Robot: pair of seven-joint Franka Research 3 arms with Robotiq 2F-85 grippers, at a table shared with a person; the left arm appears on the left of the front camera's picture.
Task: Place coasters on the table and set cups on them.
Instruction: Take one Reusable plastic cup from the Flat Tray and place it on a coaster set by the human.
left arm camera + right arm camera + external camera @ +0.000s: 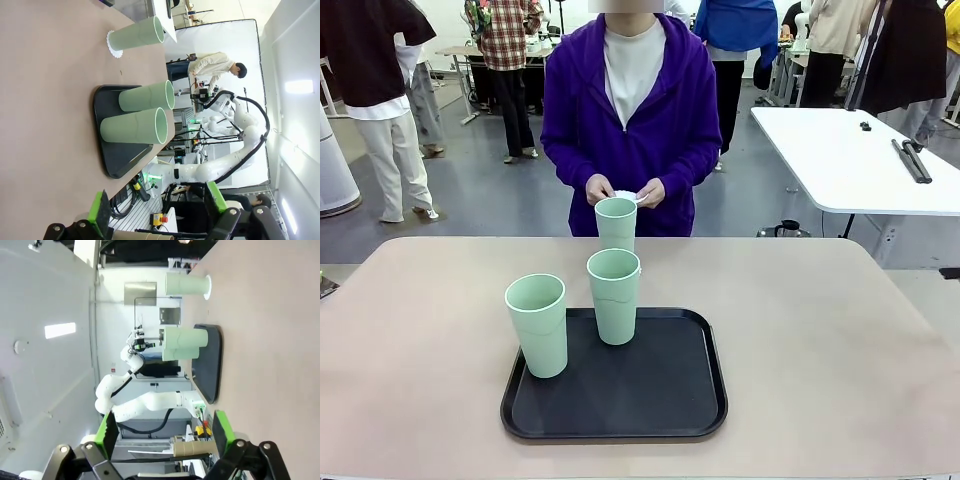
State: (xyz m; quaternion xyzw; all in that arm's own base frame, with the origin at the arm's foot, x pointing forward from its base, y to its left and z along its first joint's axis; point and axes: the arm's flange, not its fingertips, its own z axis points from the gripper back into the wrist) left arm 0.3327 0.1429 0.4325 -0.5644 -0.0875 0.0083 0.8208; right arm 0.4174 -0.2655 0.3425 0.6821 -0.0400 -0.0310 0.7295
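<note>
Roughly a third done: one cup (616, 222) stands on a coaster (114, 44) on the table (820, 340), just past the tray (670, 385). Two other cups (537, 324) sit on the tray with no coasters under them. The person's hands (625, 192) hold something white, probably the spare coasters; we can't tell how many. Our left gripper (157, 205) and right gripper (165, 429) both have jaws wide apart, holding nothing, well back from the cups.
</note>
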